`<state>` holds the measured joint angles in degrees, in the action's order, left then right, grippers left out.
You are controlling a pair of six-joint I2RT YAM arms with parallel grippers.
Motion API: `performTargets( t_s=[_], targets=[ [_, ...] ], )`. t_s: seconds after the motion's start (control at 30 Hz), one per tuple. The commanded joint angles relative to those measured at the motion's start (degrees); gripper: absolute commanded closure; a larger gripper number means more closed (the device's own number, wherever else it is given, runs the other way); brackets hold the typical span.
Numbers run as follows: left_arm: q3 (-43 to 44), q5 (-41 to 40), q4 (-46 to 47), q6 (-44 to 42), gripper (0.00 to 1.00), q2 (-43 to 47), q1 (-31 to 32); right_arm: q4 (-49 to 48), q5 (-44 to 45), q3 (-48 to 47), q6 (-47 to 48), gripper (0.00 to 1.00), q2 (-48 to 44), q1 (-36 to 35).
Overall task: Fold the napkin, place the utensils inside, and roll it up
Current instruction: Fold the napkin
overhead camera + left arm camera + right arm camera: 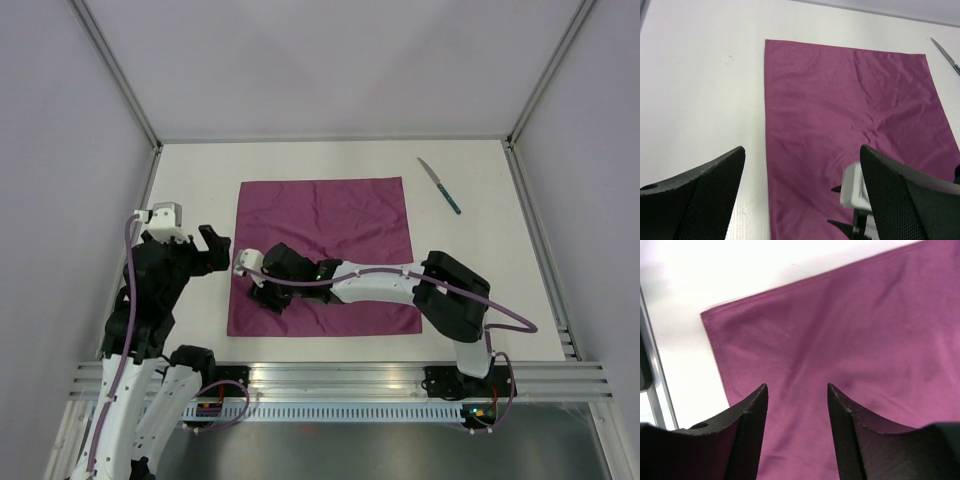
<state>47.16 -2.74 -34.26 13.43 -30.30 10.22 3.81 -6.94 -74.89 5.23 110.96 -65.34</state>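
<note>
Faintly shiny, creased cloth napkin (325, 215) on matt tabletop (200, 170).

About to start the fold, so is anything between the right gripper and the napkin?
Nothing visible. The right gripper hangs open over the near left part of the napkin, only bare cloth beneath it. The knife lies off the cloth.

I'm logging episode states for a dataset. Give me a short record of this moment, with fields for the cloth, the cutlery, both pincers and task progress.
napkin: spread flat, unfolded, lightly creased
knife: the only utensil in view; lies on the table off the napkin's far right corner, not touching it
left pincer: open, by the napkin's left edge, holding nothing
right pincer: open, over the napkin's near left part; contact with the cloth unclear
progress: no fold made, knife not yet on the napkin
</note>
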Motion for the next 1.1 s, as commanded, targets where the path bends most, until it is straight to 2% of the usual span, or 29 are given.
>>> performTargets(
  t_s=[0.0,0.13,0.27,0.5,0.7,0.9,1.07],
  targets=[
    [0.0,-4.7,-1.0,0.5,0.0,0.8,-0.3,-3.3,3.2,-3.2,0.0,0.44,2.4,-3.2],
    [0.5,-9.1,-1.7,1.9,0.0,2.3,-0.3,-3.4,2.9,-5.0,-0.6,0.51,4.6,-5.4],
    [3.6,-14.0,-2.3,2.2,0.0,3.4,-0.2,-3.4,3.9,-7.2,0.2,0.52,6.2,-7.8],
    [16.7,-12.6,-4.8,2.0,0.0,-2.7,-0.3,-2.1,5.0,-15.4,-1.0,0.55,12.3,-10.4],
    [25.2,-13.3,-7.8,0.7,0.0,-5.8,-0.3,0.2,6.6,-22.1,-3.8,0.63,17.4,-12.2],
    [26.3,-14.5,-9.5,-0.6,0.0,-6.6,-0.2,2.4,11.4,-23.3,-5.1,0.64,18.9,-13.4],
    [26.1,-14.0,-9.6,-0.9,0.0,-6.8,-0.3,4.1,15.6,-24.9,-4.9,0.6,20.9,-15.0]
  ],
)
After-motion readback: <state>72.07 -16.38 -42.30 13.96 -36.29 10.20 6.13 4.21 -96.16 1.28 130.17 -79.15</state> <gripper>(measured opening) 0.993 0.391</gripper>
